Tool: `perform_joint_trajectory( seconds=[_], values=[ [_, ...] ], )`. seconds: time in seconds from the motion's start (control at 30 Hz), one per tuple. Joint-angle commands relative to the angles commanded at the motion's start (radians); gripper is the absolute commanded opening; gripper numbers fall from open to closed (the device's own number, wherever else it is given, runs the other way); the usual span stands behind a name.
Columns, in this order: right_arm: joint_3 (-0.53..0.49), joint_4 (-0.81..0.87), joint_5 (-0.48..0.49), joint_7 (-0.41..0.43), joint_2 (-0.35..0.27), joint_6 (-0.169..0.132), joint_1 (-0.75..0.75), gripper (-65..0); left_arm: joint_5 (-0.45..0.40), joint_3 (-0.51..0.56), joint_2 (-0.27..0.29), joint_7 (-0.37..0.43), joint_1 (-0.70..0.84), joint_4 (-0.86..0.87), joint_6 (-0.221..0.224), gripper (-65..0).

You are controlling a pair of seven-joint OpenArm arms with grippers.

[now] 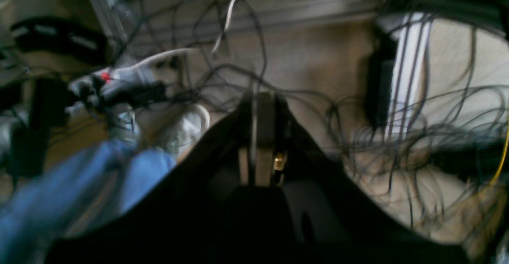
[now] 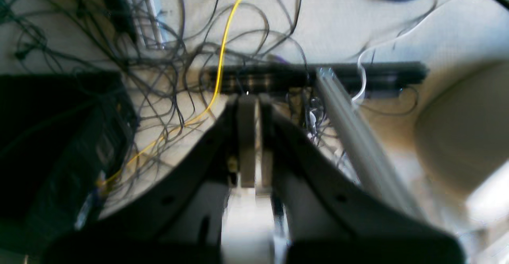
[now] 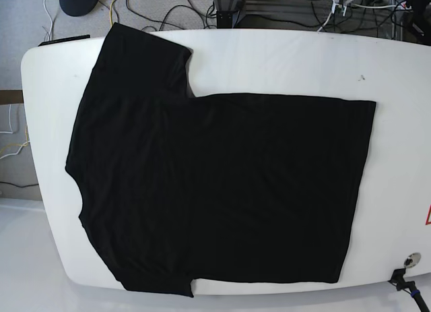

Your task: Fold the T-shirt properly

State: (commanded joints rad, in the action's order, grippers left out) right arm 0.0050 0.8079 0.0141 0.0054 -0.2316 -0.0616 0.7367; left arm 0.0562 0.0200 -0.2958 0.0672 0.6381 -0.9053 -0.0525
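The black T-shirt (image 3: 222, 191) lies spread flat on the white table (image 3: 397, 69) in the base view. Its sleeves are at the left end and its straight hem faces right. Neither arm shows in the base view. In the left wrist view my left gripper (image 1: 256, 97) hangs shut over the floor, with nothing between its fingers. The right wrist view shows my right gripper (image 2: 254, 99) the same way, shut and empty above cables. The T-shirt appears in neither wrist view.
Tangled cables (image 2: 167, 77) cover the floor beyond the table. An aluminium frame bar (image 2: 350, 136) and a black power strip (image 2: 318, 77) lie under the right gripper. Blue cloth (image 1: 79, 184) shows at the left wrist view's lower left. A small metal fitting (image 3: 411, 260) sits at the table's near right corner.
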Motion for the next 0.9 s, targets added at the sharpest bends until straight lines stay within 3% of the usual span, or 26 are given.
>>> perform_joint_trajectory(
  seconds=[0.07, 0.1, 0.27, 0.53, 0.7, 0.9],
  values=[
    [0.009, 0.114, 0.006, -0.002, -0.021, 0.000, 0.076, -62.6, 0.032, -0.008, -0.018, -0.008, 0.080, -0.122, -0.004, -65.0],
    [0.010, 0.111, 0.009, -0.009, -0.014, -0.006, 0.057, -64.3, 0.013, -0.003, -0.007, -0.004, 0.027, -0.062, -0.010, -65.0],
    [0.023, 0.380, 0.026, -0.013, -0.045, -0.008, 0.236, -64.0, 0.019, -0.005, -0.042, -0.057, 0.190, -0.320, -0.006, -63.8],
    [0.047, 0.788, 0.058, -0.025, -0.115, -0.002, 0.410, -63.6, -0.011, -0.010, -0.087, -0.076, 0.397, -0.728, -0.005, -62.2],
    [0.087, 0.977, 0.058, -0.035, -0.120, 0.025, 0.419, -63.3, -0.033, -0.013, -0.099, -0.076, 0.418, -0.878, 0.000, -62.2],
    [0.100, 1.093, 0.046, -0.044, -0.118, 0.052, 0.298, -63.5, -0.040, -0.015, -0.141, -0.063, 0.385, -0.985, 0.000, -61.4]
  ],
)
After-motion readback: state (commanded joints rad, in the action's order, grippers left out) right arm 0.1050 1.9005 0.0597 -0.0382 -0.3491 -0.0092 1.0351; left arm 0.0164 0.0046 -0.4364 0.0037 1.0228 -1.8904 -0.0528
